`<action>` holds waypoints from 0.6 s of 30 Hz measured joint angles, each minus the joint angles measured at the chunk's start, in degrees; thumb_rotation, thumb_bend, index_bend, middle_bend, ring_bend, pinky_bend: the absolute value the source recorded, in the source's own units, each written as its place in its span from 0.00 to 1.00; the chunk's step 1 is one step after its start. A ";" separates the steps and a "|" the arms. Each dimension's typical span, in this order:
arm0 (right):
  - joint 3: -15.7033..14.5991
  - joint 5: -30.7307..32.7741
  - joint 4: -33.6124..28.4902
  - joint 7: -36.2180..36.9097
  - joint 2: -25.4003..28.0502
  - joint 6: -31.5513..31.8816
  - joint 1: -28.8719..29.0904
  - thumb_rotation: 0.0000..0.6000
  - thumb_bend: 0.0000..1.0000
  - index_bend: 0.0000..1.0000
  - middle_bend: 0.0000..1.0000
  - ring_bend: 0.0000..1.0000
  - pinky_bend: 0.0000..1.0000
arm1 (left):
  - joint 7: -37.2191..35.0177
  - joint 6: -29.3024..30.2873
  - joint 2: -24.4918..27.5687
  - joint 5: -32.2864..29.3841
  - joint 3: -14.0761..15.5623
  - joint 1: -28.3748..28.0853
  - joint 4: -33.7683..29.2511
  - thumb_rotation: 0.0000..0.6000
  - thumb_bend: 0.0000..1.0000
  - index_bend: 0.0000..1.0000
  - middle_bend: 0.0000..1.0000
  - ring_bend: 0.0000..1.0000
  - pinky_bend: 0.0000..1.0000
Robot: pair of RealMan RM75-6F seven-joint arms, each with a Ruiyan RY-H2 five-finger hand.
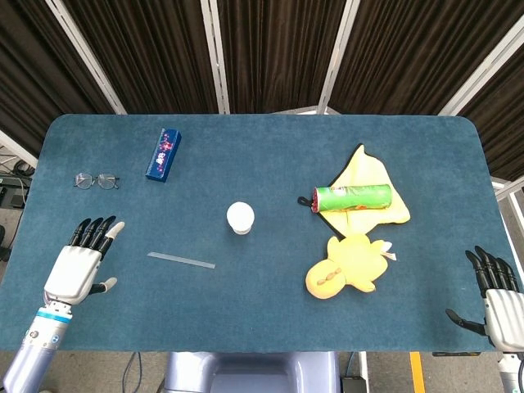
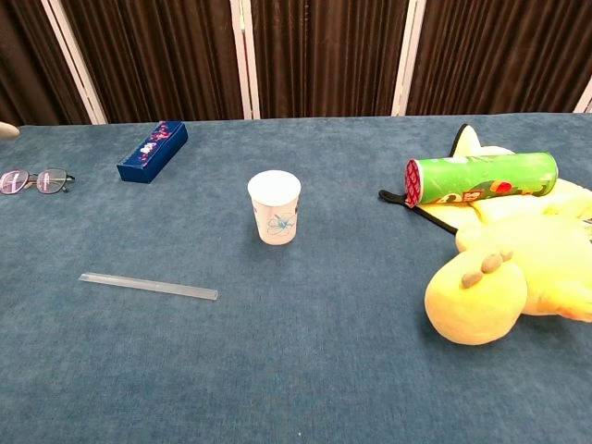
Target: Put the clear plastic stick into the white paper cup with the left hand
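Head view, clock dirs w/ 12 at the far edge. Stick (image 1: 181, 260) lies flat on the blue bench (image 1: 262, 319), approx 8 o'clock from the cup (image 1: 240, 218), near it but not touching; long axis runs roughly 9-to-3, right end tipped a bit toward the near edge. Cup stands upright near bench centre, open mouth up; chest view shows a blue print on its side (image 2: 275, 207).

Left hand (image 1: 78, 264) sits at the bench's 8 o'clock corner, at 9 o'clock from the stick and well apart from it. Fingers (image 1: 92, 232) spread, pointing to 12, holding nothing. Right hand (image 1: 497, 296) at the 4 o'clock corner, inside the bench edge, fingers apart & empty too.

Other stuff: glasses (image 1: 96, 180) at 10 o'clock, blue box (image 1: 163, 153) just to their right. Green can (image 1: 354, 197) lies on its side on a yellow cloth (image 1: 370, 178), 3 o'clock from the cup. Yellow plush (image 1: 346, 265) just nearside of the cloth.
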 measured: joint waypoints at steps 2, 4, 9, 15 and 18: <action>0.00 0.02 0.03 0.02 -0.04 0.09 -0.06 1.00 0.08 0.00 0.00 0.00 0.00 | 0.23 -0.22 -0.03 -0.27 -0.12 -0.15 -0.20 1.00 0.13 0.15 0.00 0.00 0.00; -0.01 -0.02 0.05 0.01 -0.08 0.18 -0.10 1.00 0.08 0.00 0.00 0.00 0.00 | 0.58 -0.54 -0.18 -0.72 -0.43 -0.44 -0.54 1.00 0.13 0.20 0.00 0.00 0.00; 0.02 0.04 0.07 -0.03 -0.12 0.15 -0.09 1.00 0.08 0.00 0.00 0.00 0.00 | 2.25 -1.99 -1.43 -2.44 -1.60 -1.75 -0.73 1.00 0.19 0.42 0.00 0.00 0.00; -0.01 0.00 0.10 0.32 0.00 0.01 -0.04 1.00 0.08 0.00 0.00 0.00 0.00 | 4.74 -4.77 -4.83 -6.18 -3.81 -4.37 0.49 1.00 0.26 0.46 0.00 0.00 0.00; -0.03 -0.03 0.12 0.50 0.06 -0.05 -0.01 1.00 0.08 0.00 0.00 0.00 0.00 | 6.72 -6.45 -7.00 -8.57 -4.82 -5.92 1.52 1.00 0.26 0.46 0.00 0.00 0.00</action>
